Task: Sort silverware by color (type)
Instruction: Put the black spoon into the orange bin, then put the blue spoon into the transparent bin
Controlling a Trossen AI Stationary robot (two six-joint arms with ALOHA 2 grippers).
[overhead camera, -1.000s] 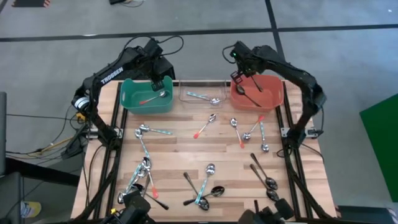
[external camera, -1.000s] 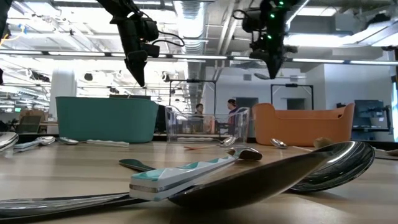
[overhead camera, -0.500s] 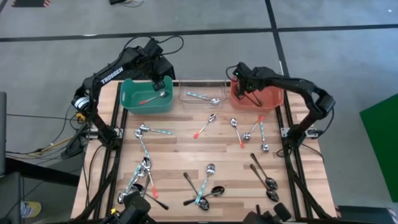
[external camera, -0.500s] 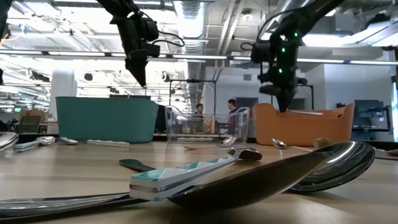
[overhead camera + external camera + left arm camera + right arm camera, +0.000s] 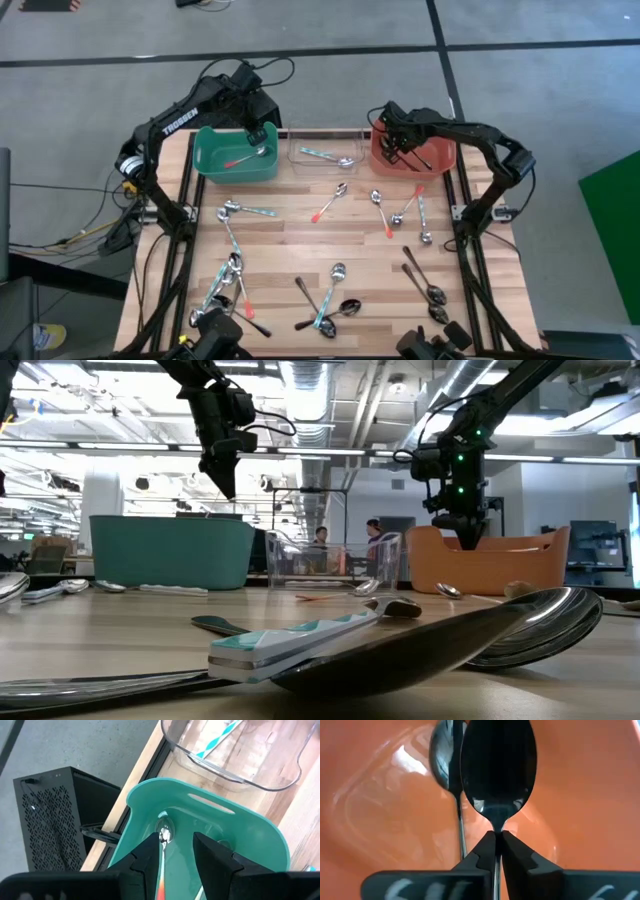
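left arm: black jointed links, white "TROSSEN" lettering on one link, black cable looping above its wrist
right arm: black links, same build
right wrist: green indicator lights
fingers: dark, flat, angular

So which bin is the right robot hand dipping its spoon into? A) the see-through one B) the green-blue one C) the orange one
C: the right gripper pinches a dark spoon by its neck, with the orange bin all around it and another dark spoon lying beside it; from above, that arm reaches into the orange bin.
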